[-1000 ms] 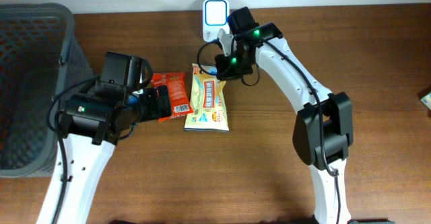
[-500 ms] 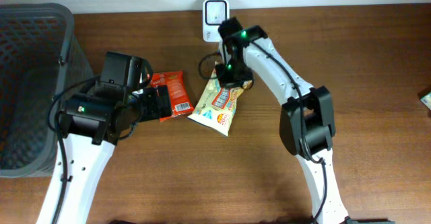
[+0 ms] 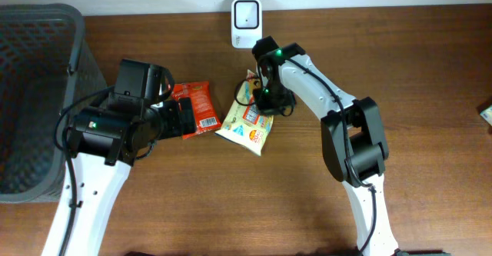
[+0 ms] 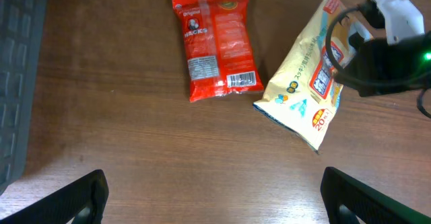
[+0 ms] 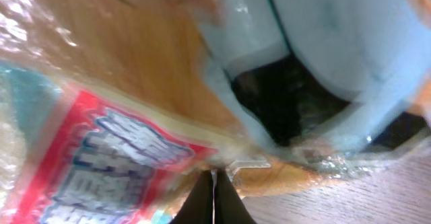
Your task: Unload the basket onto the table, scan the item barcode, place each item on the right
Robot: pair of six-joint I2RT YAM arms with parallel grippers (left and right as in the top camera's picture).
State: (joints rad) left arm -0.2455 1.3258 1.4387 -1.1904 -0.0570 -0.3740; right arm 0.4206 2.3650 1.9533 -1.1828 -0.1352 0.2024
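Yellow snack bag [image 3: 247, 125]: pressed near its right side by the fully closed right gripper [image 3: 260, 96], tilted just at 3 o'clock of the red packet [image 3: 196, 108] and at 6 o'clock of the white scanner [image 3: 245, 13]; held nothing in the wide-open left gripper [image 4: 215, 200]. Risked slipping from under the closed fingertips on slick film, or meeting the scanner front-first, with no barcode visible. Lay flat and square a second earlier; since swung top toward 1 o'clock, with the right arm [image 3: 323, 87] drawn off the scanner.
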